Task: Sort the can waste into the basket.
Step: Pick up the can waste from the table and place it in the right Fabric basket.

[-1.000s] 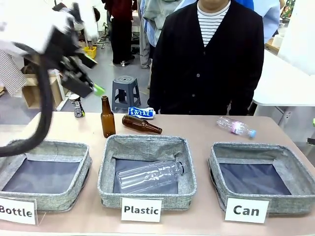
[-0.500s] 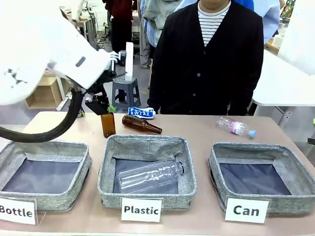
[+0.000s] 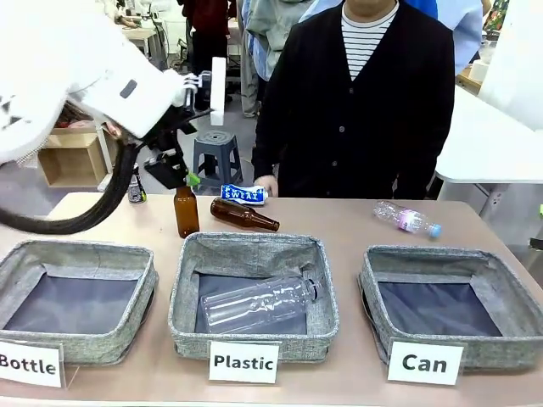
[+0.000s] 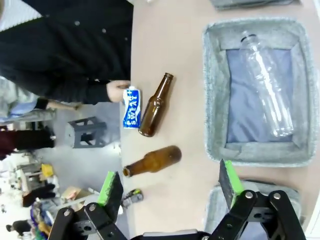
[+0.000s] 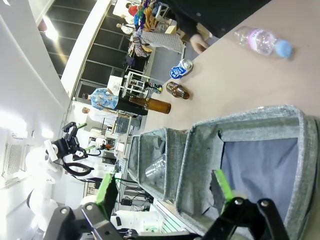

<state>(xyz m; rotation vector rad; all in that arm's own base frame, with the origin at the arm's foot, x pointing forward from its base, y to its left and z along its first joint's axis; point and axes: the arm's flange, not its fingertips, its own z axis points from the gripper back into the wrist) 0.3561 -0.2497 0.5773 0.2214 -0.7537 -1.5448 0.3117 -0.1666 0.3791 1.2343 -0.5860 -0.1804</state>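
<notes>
The blue "SWEAT" can (image 3: 243, 194) lies on its side at the table's far edge. The dark can with a silver top (image 3: 136, 188) stands at the far left. My left gripper (image 3: 180, 176) hovers open between them, above an upright brown bottle (image 3: 186, 212). In the left wrist view the left gripper (image 4: 170, 182) looks down with nothing between its green pads; the blue can (image 4: 131, 108) lies ahead and the dark can (image 4: 132, 198) sits by one finger. The "Can" basket (image 3: 386, 263) stands front right. My right gripper (image 5: 165, 187) is open off to the right of the basket (image 5: 197, 170).
A second brown bottle (image 3: 244, 215) lies beside the blue can. The "Plastic" bin (image 3: 187, 297) holds a clear bottle (image 3: 259, 303), and the "Bottle" bin (image 3: 144, 288) is at the left. Another plastic bottle (image 3: 407, 219) lies far right. The person's hand (image 3: 267, 185) rests by the blue can.
My left arm has swung in from the upper left and dropped over the far-left bottles, gripper still open. The person's hand has come to the table edge by the blue can.
</notes>
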